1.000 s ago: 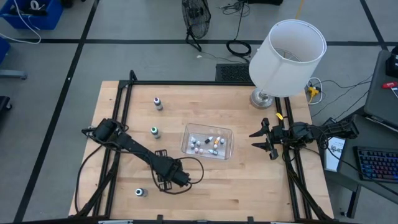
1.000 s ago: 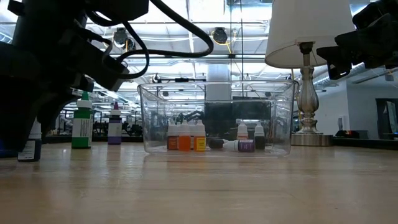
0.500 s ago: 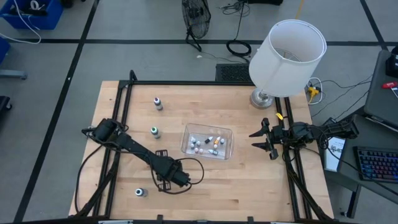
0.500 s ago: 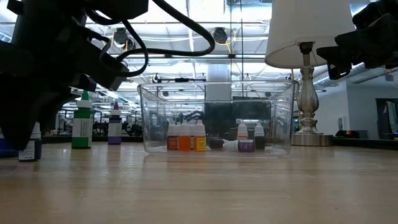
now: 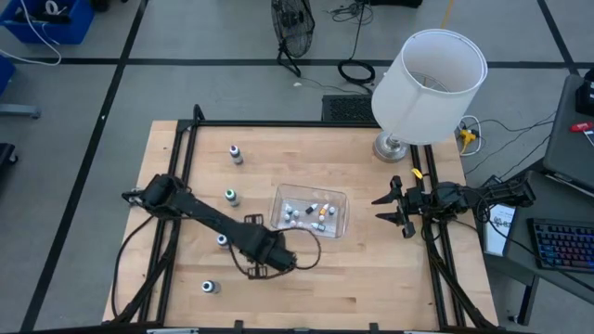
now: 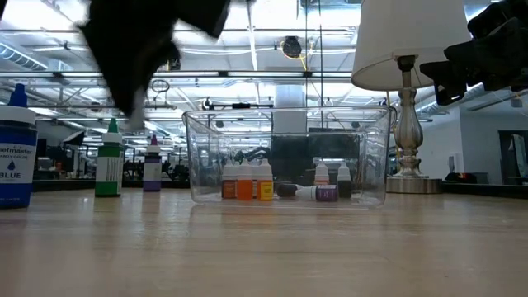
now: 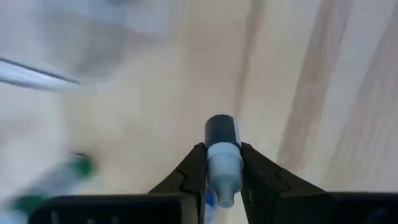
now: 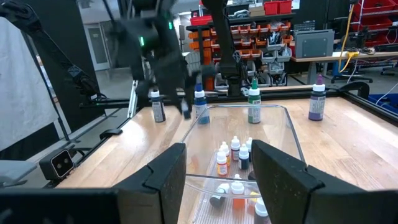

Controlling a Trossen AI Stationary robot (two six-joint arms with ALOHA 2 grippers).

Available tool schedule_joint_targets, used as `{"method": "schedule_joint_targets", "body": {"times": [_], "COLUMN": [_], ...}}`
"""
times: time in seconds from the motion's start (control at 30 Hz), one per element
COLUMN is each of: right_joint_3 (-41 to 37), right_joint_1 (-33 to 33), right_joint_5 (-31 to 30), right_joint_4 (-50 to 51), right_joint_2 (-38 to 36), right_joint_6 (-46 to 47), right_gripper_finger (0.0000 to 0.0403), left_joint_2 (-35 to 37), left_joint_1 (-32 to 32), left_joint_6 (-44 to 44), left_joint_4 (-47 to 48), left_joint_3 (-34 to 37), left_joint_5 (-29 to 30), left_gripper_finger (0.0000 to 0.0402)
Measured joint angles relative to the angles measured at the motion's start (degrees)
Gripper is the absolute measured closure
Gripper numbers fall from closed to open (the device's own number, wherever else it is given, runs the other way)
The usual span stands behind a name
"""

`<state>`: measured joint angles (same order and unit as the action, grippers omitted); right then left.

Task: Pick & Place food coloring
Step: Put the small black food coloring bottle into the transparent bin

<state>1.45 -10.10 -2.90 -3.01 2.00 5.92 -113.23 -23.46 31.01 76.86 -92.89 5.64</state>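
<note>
- One small bottle of food coloring (image 7: pixel 222 132), dark with a whitish cap, sits clamped between the fingers of the left gripper (image 7: pixel 222 155), cap pointing back toward the wrist. Mostly bare wood shows behind it.
- Half a second ago this gripper was low over the front of the table. In the low view it then filled the left side as a dark mass down at the table top, and now it shows only as a blur near the top of that picture. So the arm has risen and, in the high view, swung a little toward the clear tub (image 5: pixel 340 215).
- Judging by that, the grasp has succeeded and the carry has begun. The drop into the tub is not yet done.
- With the arm lifted, a blue-capped bottle (image 6: pixel 16 157) now stands in full view at the left of the low picture, and a small bottle (image 5: pixel 222 240) shows on the wood just beside the arm.
- Three more loose bottles wait on the left half of the table: one near the front edge (image 5: pixel 207 288), one green-capped (image 5: pixel 230 196) and one farther back (image 5: pixel 236 154).
- Several bottles (image 5: pixel 311 213) already lie or stand inside the tub, which has not shifted.
- Over at the right edge of the table, near the lamp (image 5: pixel 430 83), the right gripper (image 5: pixel 382 210) waits with its fingers spread, facing the tub, unchanged.
</note>
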Motion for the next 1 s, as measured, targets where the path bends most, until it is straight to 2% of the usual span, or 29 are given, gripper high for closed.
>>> {"method": "schedule_joint_targets", "body": {"times": [0.17,0.33,0.47,0.63,1.0], "right_joint_3": [0.0,0.0,0.0,0.0,0.0], "right_joint_1": [0.0,0.0,0.0,0.0,0.0], "right_joint_5": [0.0,0.0,0.0,0.0,0.0], "right_joint_4": [0.0,0.0,0.0,0.0,-0.1], "right_joint_2": [0.0,0.0,0.0,0.0,0.0], "right_joint_6": [0.0,0.0,0.0,0.0,0.0], "right_gripper_finger": [0.0234,0.0234,0.0234,0.0234,0.0234], "left_joint_2": [0.0,0.1,0.0,-3.0,-13.4], "left_joint_1": [4.4,12.8,19.9,25.6,25.8], "left_joint_6": [-4.7,-12.9,-21.5,-26.7,-32.4], "left_joint_4": [8.0,8.6,6.6,3.4,1.2], "left_joint_3": [-14.8,-25.0,-25.1,-22.2,-20.0], "left_joint_5": [8.2,12.9,12.3,8.0,1.4], "left_gripper_finger": [0.0332,0.0332,0.0332,0.0332,0.0333]}}
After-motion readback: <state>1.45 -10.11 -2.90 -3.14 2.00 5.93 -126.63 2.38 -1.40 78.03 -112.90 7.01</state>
